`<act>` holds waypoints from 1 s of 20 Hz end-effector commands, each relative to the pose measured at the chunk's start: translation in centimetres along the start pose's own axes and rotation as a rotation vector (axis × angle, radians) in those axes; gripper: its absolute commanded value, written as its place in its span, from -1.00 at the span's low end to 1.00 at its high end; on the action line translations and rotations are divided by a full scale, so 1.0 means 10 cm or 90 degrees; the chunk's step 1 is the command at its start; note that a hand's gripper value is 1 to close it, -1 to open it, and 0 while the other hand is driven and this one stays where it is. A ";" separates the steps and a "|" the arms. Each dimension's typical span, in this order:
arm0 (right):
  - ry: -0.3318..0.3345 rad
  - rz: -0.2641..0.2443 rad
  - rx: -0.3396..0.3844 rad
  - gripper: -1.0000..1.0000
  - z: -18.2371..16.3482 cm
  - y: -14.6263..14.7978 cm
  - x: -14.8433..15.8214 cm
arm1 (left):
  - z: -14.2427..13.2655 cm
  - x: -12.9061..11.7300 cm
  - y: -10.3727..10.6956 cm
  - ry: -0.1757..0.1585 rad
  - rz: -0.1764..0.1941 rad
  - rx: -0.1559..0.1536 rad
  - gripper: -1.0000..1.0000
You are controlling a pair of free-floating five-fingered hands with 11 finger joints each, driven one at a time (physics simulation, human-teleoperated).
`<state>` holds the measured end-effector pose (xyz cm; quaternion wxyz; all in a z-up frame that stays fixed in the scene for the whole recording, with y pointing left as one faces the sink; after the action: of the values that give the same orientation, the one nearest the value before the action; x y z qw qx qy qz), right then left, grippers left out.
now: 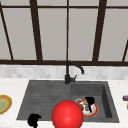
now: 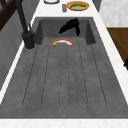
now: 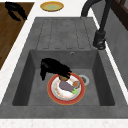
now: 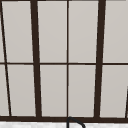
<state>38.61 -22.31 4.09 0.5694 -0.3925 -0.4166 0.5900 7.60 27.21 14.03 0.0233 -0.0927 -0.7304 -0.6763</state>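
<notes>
Right hand (image 3: 53,68) is down in the sink basin (image 3: 35,82), fingers open above the plate (image 3: 58,98), not touching it. Plate lies flat on the basin floor beside the drain, food on it. Likely stiff, slick, breakable: grip the rim. Left hand (image 1: 33,120) hangs off the table's front edge, curled.

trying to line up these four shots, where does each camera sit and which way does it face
Front view: faces the sink and window; left hand at the near edge, right hand over the plate.
Left side view: looks along the sink from its left, draining board nearest; right hand above the plate.
Right side view: looks from the right, basin nearest; right hand above the plate, left hand beyond the counter.
Upper view: faces the window.
Both side views share the faucet.
</notes>
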 end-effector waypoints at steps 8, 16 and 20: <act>0.008 0.003 0.021 -1.00 -0.35 0.74 -0.12 | 0.00 0.00 0.00 0.000 0.000 0.000 0.00; 0.015 0.023 0.183 -1.00 -0.74 0.82 -0.10 | 0.00 0.00 0.00 0.000 0.000 0.000 0.00; 0.004 0.006 0.159 -1.00 -0.77 0.70 -0.11 | 0.00 0.00 0.00 0.000 0.000 0.000 0.00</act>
<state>42.69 -22.81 -5.12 0.5995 -0.3465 -0.3581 0.6263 7.60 27.21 14.03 0.0233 -0.0927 -0.7304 -0.6763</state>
